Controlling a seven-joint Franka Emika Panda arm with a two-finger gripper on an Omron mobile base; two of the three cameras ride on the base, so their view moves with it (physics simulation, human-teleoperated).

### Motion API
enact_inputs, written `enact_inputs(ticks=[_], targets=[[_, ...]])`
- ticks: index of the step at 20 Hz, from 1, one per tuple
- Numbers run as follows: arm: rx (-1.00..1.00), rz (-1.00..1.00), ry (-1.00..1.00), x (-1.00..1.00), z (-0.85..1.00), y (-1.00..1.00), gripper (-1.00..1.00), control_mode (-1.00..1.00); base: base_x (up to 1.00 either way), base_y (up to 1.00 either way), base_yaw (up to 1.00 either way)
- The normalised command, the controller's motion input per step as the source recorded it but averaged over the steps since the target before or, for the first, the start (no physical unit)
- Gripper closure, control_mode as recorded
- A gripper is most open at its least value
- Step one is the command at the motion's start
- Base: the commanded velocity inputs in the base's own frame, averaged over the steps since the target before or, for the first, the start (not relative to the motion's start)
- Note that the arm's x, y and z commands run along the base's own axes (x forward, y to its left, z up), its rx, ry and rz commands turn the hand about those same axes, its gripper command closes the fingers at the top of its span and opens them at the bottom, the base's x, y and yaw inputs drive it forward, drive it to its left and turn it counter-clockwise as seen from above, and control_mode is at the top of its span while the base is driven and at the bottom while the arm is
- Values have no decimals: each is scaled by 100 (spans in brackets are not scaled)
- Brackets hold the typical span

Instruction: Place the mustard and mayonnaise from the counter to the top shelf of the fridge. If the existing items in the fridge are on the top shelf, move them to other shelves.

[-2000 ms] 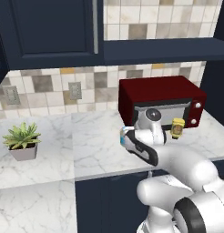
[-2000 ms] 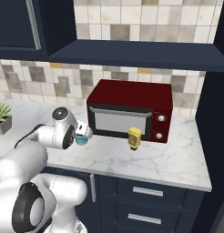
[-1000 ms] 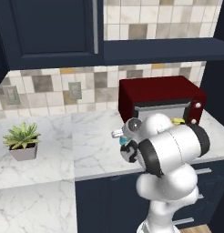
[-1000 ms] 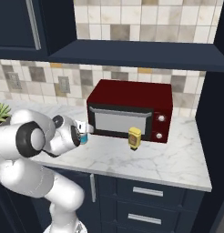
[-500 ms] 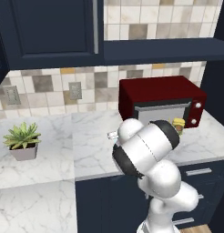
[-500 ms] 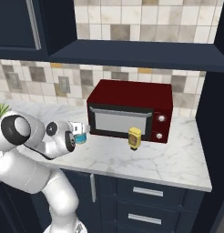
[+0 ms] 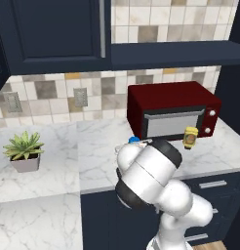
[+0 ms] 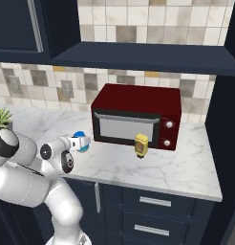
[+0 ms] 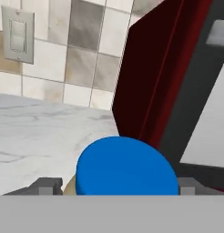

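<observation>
Showing a round blue lid, the mayonnaise jar (image 9: 127,166) sits between the jaws.

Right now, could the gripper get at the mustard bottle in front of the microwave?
Probably not yet: the gripper looks shut on the blue-lidded jar, so it is occupied. The mustard bottle itself stands unobstructed on the counter.

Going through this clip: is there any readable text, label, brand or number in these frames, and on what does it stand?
None can be read.
Mustard bottle: the front label is a dark blur, with no legible letters.
Microwave: two knobs on the control panel, with no readable markings.
Blue-capped jar between the gripper fingers: the cap is plain.
Wall outlet: blank.
</observation>
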Motion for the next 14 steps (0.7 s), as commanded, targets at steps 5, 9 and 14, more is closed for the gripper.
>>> enact_inputs(ticks=[5, 9, 14], targets=[[0, 0, 0, -42, 100, 0, 100, -100, 0, 0, 0], [0, 0, 0, -60, 100, 0, 100, -100, 0, 0, 0], [0, 0, 0, -91, 96, 0, 100, -100, 0, 0, 0]])
